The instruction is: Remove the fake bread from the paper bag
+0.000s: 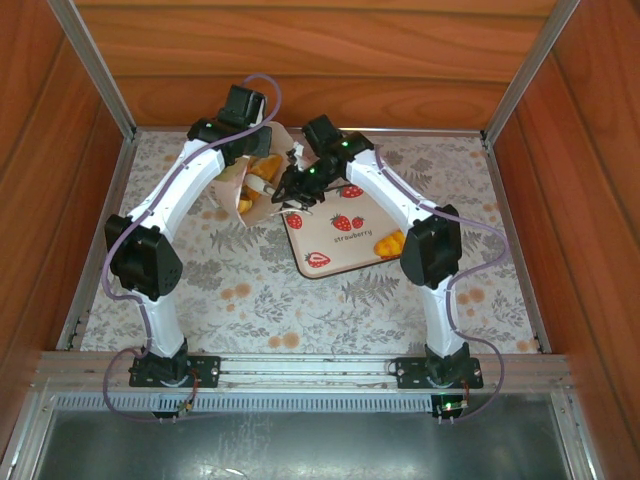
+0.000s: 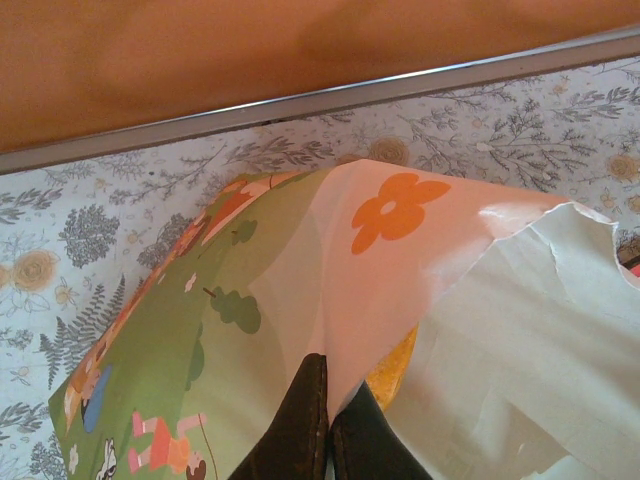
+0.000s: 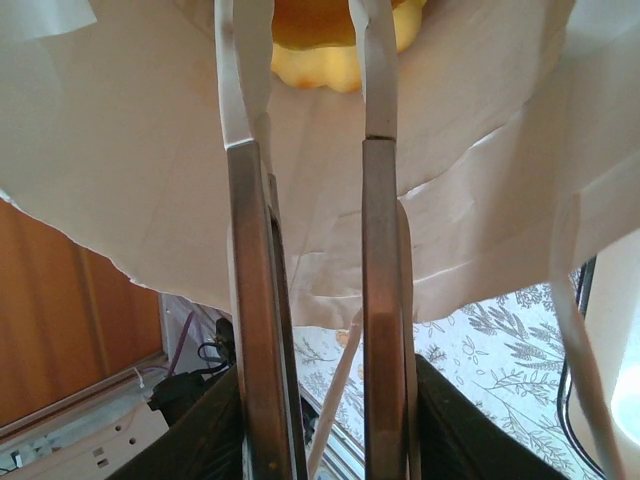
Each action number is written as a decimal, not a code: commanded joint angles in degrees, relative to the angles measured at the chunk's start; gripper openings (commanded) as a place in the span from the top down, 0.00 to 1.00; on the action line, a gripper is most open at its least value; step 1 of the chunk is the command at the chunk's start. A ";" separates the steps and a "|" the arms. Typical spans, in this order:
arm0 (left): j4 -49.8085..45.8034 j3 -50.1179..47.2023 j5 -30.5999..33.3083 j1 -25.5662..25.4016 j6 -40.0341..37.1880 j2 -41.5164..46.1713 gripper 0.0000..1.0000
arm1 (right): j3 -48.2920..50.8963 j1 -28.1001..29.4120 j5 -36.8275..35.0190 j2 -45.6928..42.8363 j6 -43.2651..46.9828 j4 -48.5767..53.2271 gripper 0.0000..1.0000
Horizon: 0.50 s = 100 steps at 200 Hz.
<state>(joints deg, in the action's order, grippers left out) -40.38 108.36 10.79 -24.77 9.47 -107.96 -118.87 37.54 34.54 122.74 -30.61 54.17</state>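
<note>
The paper bag (image 1: 243, 197) lies tipped at the back of the table, its mouth facing the right arm. Its outside is printed with green hills and an orange flower (image 2: 397, 210). My left gripper (image 2: 328, 400) is shut on the bag's paper edge, holding it up. Golden-orange fake bread (image 1: 265, 165) sits inside; a piece (image 2: 395, 365) peeks out beside the left fingers. My right gripper (image 3: 308, 60) is open, its long metal fingers (image 3: 245, 220) reaching into the bag (image 3: 480, 120) toward a yellow bread (image 3: 335, 45), nothing between them.
A strawberry-printed tray (image 1: 335, 255) lies just right of the bag with one orange bread (image 1: 388, 243) on its near right corner. A white cord handle (image 3: 340, 400) hangs below the bag. Wooden walls and metal rails (image 2: 300, 100) close in the flowered table.
</note>
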 commanded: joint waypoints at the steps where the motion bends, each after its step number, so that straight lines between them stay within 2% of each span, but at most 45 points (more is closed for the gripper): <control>1: 0.26 -0.60 -0.06 -0.70 0.71 2.23 1.00 | -0.26 0.54 2.43 0.53 -0.76 -1.48 0.60; 100: 0.48 -0.86 -0.54 -1.06 0.69 2.49 1.00 | -1.28 0.56 1.49 2.24 -1.38 -1.73 0.58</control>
<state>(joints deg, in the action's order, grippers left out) -40.34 108.12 10.68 -25.21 9.47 -107.85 -118.87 37.56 34.63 124.90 -31.73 53.08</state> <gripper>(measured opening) 0.061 0.419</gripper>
